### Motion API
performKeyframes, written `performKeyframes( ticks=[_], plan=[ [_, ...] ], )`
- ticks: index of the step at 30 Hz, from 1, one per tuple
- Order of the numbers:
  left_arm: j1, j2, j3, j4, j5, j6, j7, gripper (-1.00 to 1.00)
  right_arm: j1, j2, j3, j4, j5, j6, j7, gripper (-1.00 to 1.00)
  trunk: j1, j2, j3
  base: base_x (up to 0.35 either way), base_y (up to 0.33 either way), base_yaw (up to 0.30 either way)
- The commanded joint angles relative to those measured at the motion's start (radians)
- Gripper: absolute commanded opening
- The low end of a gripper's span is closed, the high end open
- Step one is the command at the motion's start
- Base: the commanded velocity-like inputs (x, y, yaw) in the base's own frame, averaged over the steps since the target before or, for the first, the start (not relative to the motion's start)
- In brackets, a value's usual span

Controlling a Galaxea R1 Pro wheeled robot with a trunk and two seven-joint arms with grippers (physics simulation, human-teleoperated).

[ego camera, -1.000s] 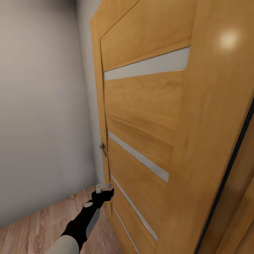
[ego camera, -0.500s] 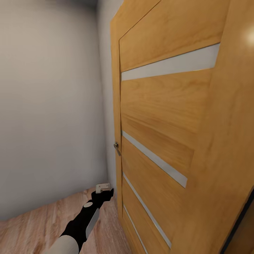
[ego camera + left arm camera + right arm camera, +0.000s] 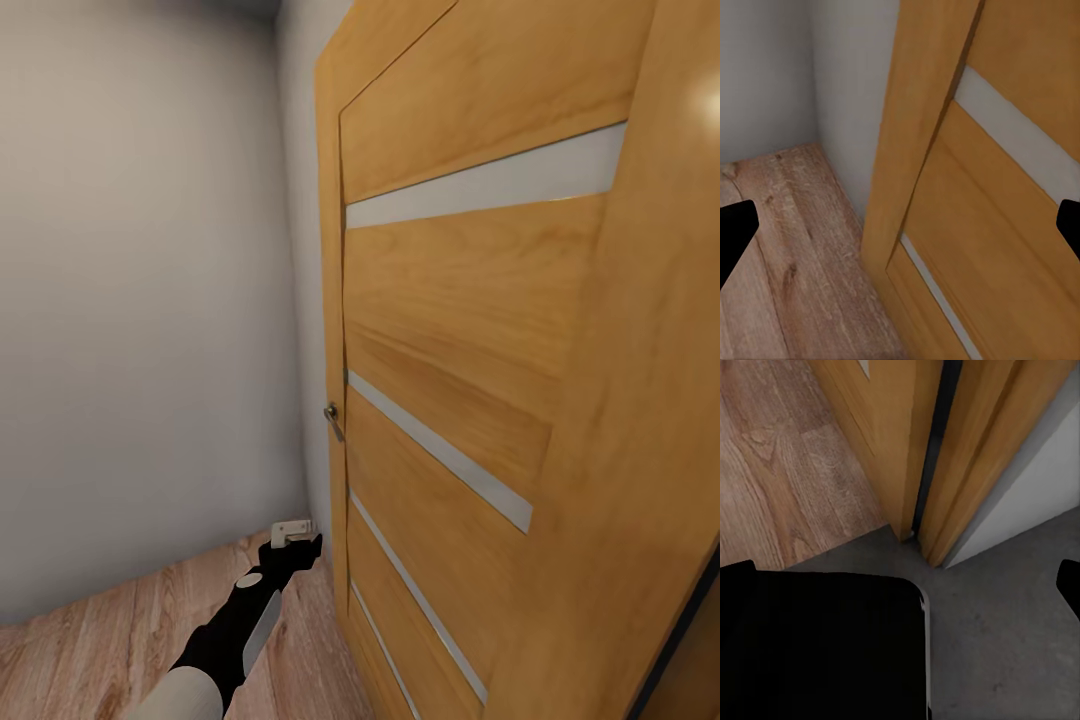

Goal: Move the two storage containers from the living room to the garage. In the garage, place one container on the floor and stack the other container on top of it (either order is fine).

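Up against a wooden door, no bins in sight

Close ahead stands a tall wooden door (image 3: 470,330) with pale horizontal strips and a small metal handle (image 3: 331,417) at its edge, next to a plain grey wall (image 3: 140,330). Light wood-plank flooring (image 3: 100,640) runs below. The left claw (image 3: 295,540) reaches low toward the door's bottom corner; its dark fingertips (image 3: 733,232) sit far apart, so it is spread wide and holds nothing. At the right claw (image 3: 1069,585), a dark fingertip shows over grey concrete floor (image 3: 1020,637) beside the door's edge; whether it is spread or closed cannot be told. Neither orange-red bin appears anywhere.
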Motion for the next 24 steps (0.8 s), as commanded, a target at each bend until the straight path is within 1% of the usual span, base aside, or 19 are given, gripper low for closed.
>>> performKeyframes(
  ticks=[1,12,16,18,20,22,24],
  plan=[
    [0.000,0.000,-0.002,-0.002,0.007,0.005,0.003,1.00,0.000,0.000,0.005,0.001,-0.002,-0.003,-0.003,1.00,0.000,0.000,0.000,0.000,0.000,0.000],
    [0.000,0.003,0.000,0.002,0.004,0.002,0.005,1.00,0.000,0.000,0.005,0.001,-0.001,-0.003,-0.003,1.00,0.000,0.000,0.000,0.000,0.000,0.000],
    [0.000,0.015,0.007,0.015,0.004,-0.001,0.003,1.00,0.000,0.000,0.005,0.001,-0.001,-0.003,-0.002,1.00,0.000,0.000,0.000,0.000,0.000,0.000],
    [0.000,0.026,0.010,0.041,0.006,-0.004,0.002,1.00,0.000,0.000,0.005,0.001,-0.001,-0.003,-0.002,1.00,0.000,0.000,0.000,0.000,0.000,0.000],
    [0.000,0.035,0.010,0.085,0.010,-0.014,0.001,1.00,0.000,0.000,0.005,0.001,-0.001,-0.003,-0.002,1.00,0.000,0.000,0.000,0.000,0.000,0.000],
    [0.001,0.040,0.012,0.151,0.011,-0.073,0.002,1.00,0.000,0.000,0.005,0.001,-0.001,-0.003,-0.002,1.00,0.000,0.000,0.000,0.000,0.000,0.000],
    [0.001,0.041,0.013,0.202,0.012,-0.113,0.002,1.00,0.000,0.000,0.005,0.001,-0.001,-0.003,-0.002,1.00,0.000,0.000,0.000,0.000,0.000,0.000]
  ],
)
